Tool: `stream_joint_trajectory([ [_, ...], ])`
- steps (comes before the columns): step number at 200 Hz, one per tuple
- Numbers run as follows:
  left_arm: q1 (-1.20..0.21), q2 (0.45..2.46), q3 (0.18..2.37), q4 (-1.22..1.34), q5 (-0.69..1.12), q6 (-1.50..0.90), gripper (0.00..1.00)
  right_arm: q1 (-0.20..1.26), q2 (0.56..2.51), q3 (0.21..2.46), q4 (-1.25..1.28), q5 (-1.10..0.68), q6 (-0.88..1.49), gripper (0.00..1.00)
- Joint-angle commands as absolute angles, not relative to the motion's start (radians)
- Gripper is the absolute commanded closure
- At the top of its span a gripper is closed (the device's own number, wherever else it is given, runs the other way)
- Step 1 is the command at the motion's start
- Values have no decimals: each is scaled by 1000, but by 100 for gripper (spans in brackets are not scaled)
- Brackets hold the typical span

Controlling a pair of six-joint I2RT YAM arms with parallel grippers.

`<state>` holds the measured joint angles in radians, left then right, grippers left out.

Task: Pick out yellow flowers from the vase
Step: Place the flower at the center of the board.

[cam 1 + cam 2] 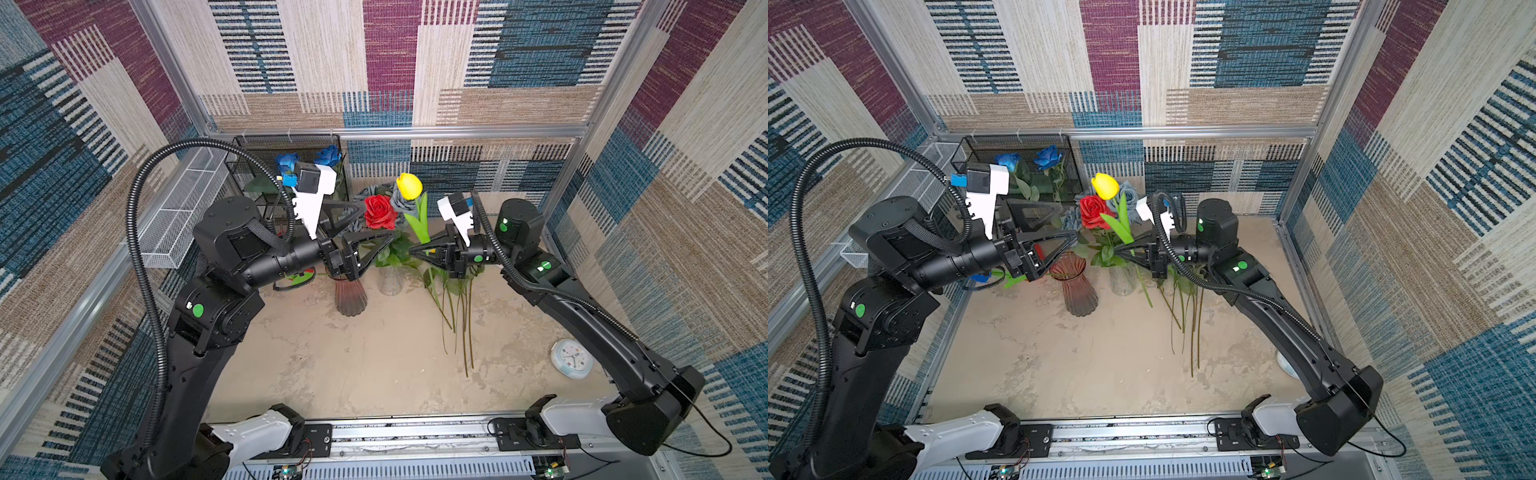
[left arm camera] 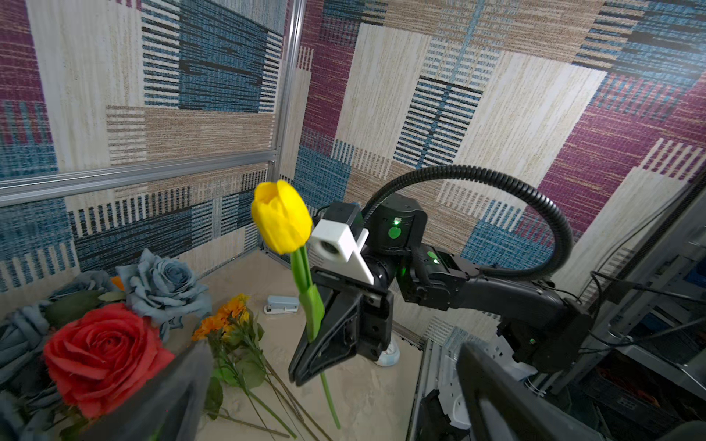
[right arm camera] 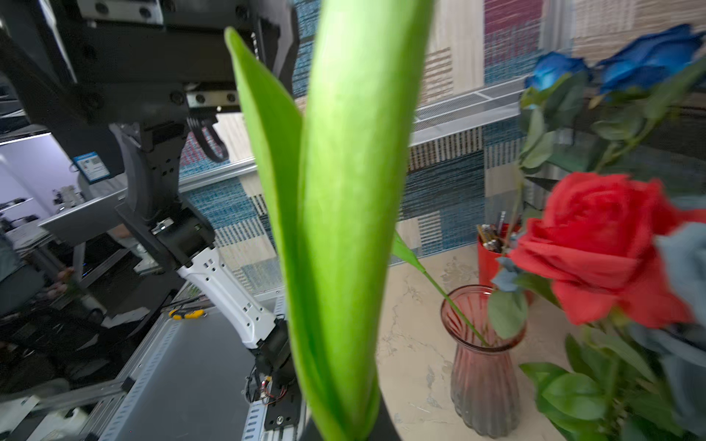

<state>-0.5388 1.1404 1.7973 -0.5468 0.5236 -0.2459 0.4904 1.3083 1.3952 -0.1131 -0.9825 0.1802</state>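
Note:
The yellow tulip (image 1: 409, 185) (image 1: 1105, 185) (image 2: 282, 215) stands upright in the air. My right gripper (image 1: 412, 250) (image 2: 300, 376) is shut on its green stem and leaf (image 3: 344, 229), and the stem's end hangs free above the table. My left gripper (image 1: 377, 220) (image 1: 1068, 219) is open wide beside the red rose (image 1: 379, 212), holding nothing. The rose stands in a clear vase (image 1: 390, 280) with grey-blue roses. A ribbed red vase (image 1: 351, 297) (image 3: 483, 366) next to it holds one green stem. Yellow-orange flowers (image 2: 229, 311) lie on the table, their long stems (image 1: 457, 316) under the right arm.
Blue roses (image 1: 330, 156) stand in a black mesh basket (image 1: 249, 143) at the back left, beside a white mesh tray (image 1: 183, 216). A small clock (image 1: 571, 359) lies at the right. A stapler (image 2: 282, 304) lies near the back wall. A red pen cup (image 3: 487, 263) stands behind the red vase.

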Motion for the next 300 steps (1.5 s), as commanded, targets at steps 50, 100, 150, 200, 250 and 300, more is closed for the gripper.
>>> stream_joint_trajectory([
  [50, -538, 997, 1632, -470, 252, -220, 1, 157, 1279, 1234, -35, -836, 426, 100],
  [100, -537, 958, 1573, -490, 206, -218, 2, 77, 1376, 1153, -117, -768, 448, 100],
  [150, -537, 956, 1530, -472, 210, -231, 2, 75, 1477, 1167, -186, -678, 412, 100],
  [200, -538, 958, 1530, -474, 209, -229, 2, 75, 1558, 1188, -273, -611, 375, 100],
  [250, -537, 978, 1541, -471, 222, -235, 2, 118, 1686, 1229, -372, -577, 327, 100],
  [300, -538, 1001, 1565, -480, 238, -232, 2, 133, 1754, 1233, -397, -560, 319, 100],
])
